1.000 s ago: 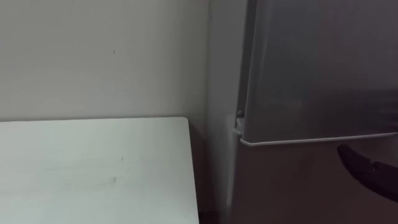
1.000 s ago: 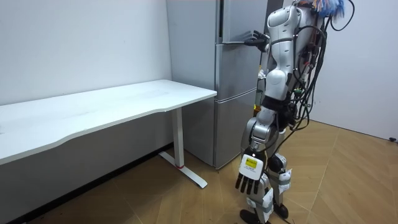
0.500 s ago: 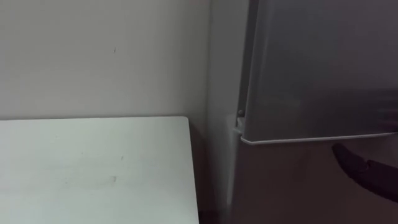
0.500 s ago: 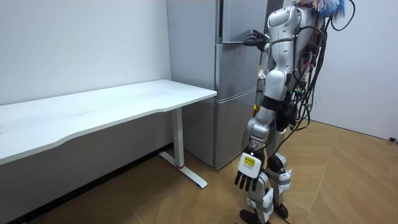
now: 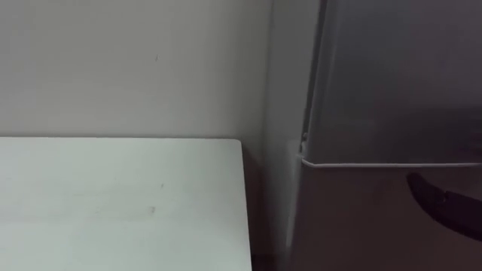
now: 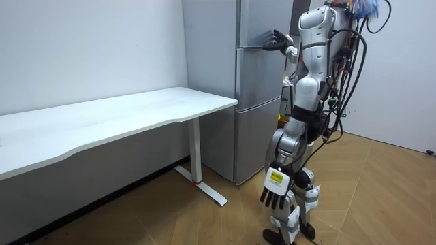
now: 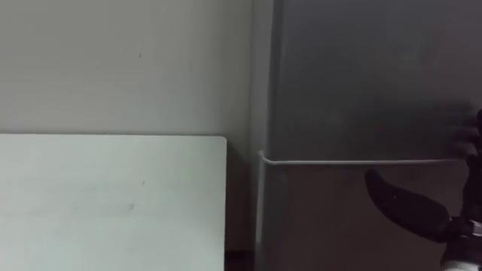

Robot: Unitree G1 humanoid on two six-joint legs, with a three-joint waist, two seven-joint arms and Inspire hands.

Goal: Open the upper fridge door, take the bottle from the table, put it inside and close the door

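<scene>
The upper door point(image 7: 361, 75) ends just below the straight, open fingers point(image 7: 388, 196) of the right hand point(image 7: 422, 218). The tabletop point(image 5: 113, 203) lies left of them; the left hand point(image 6: 274, 197) hangs open.

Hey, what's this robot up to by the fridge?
The robot stands facing the fridge, beside a white table. Its right hand is raised, open, at the seam under the upper door, which looks shut. Its left hand hangs open by its leg. Both hands are empty.
</scene>
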